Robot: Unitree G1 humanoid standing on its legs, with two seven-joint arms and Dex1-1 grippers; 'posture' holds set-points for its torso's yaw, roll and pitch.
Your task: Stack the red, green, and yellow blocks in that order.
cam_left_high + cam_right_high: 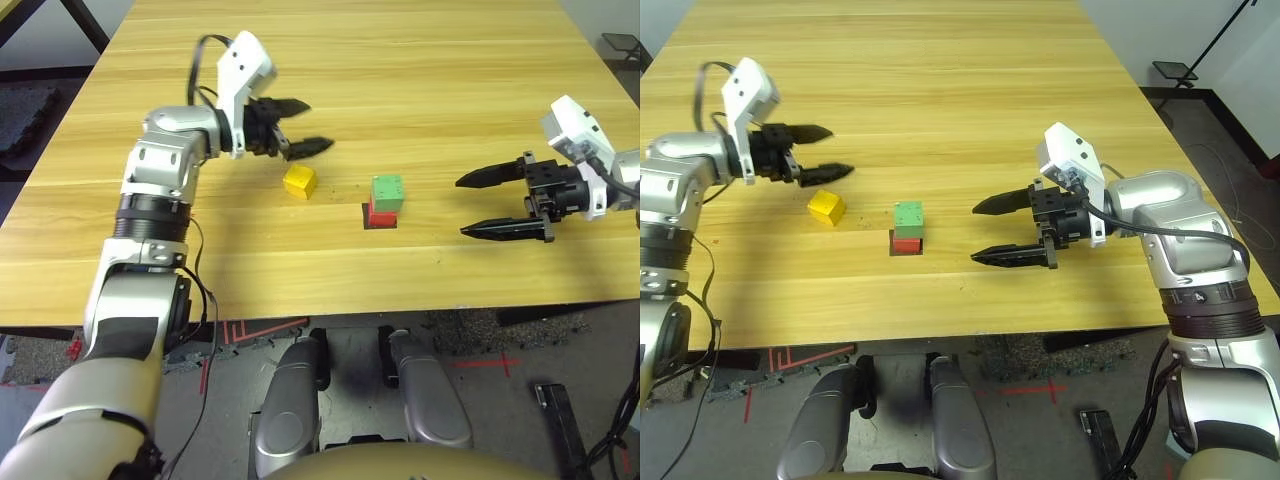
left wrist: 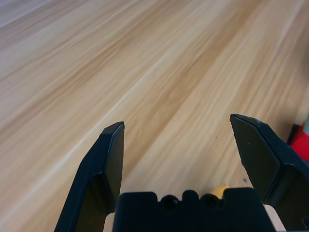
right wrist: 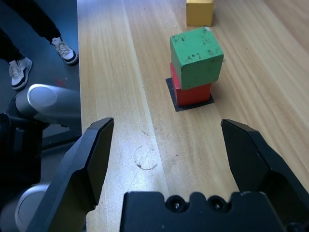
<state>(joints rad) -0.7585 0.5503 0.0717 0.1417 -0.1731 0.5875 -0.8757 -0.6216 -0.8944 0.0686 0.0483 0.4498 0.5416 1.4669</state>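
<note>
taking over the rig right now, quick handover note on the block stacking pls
Left gripper: open, empty, held above the wooden table just behind the yellow cube.
Right gripper: open, empty, to the right of the stack, pointing toward it.
Small matte red cube sits on the flat black square patch; the matte green cube is on top of it, turned slightly askew.
Small matte yellow cube lies alone on the table, left of the stack.
Done: red, then green.
Left: pick up the yellow cube and set it on the green one.

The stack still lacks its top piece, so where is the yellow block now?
The yellow block lies on the table to the robot's left of the green block, just below the open left gripper.
</note>
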